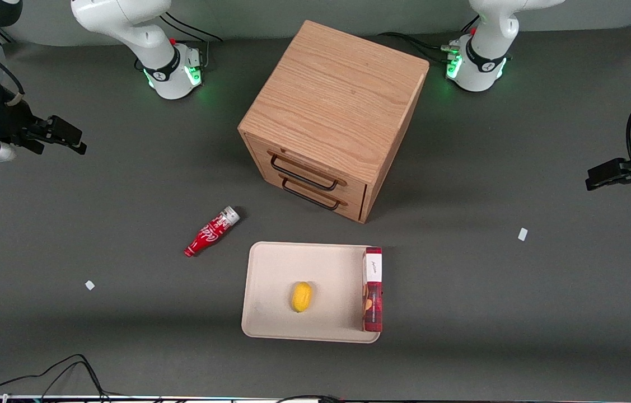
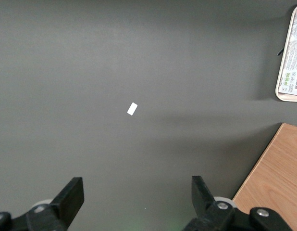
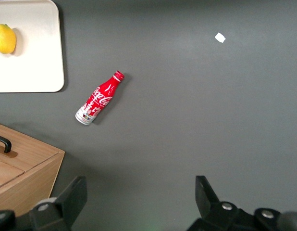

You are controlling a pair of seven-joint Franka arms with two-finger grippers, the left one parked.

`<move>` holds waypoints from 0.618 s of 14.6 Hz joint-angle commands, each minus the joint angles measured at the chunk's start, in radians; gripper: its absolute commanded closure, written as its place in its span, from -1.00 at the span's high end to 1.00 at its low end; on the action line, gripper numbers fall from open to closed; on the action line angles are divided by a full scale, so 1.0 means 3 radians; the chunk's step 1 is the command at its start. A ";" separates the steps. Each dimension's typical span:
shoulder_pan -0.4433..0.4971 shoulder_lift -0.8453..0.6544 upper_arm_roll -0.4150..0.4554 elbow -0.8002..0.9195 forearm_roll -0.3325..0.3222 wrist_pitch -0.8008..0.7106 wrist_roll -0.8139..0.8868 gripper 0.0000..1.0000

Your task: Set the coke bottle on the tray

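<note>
Beside tray [image 1: 270, 263]: one coke bottle [image 1: 211, 230]; jaws apart, well off.

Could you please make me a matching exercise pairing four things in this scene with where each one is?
Things:
1. bottle
2. lemon
3. box
4. hand

Places:
A. in the middle of the tray
B. lying on the table, beside the tray
C. in the air at the working arm's end, open, holding nothing
D. along the tray's edge toward the parked arm

Pairs: 1-B, 2-A, 3-D, 4-C
</note>
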 commanded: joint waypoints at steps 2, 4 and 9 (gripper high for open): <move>0.0025 0.0095 -0.0031 0.0143 -0.0077 -0.0122 -0.0040 1.00; 0.0015 0.0135 -0.0036 0.0138 -0.0077 -0.0128 -0.0050 1.00; 0.0061 0.0457 -0.0001 0.0138 0.0040 0.0040 0.0290 1.00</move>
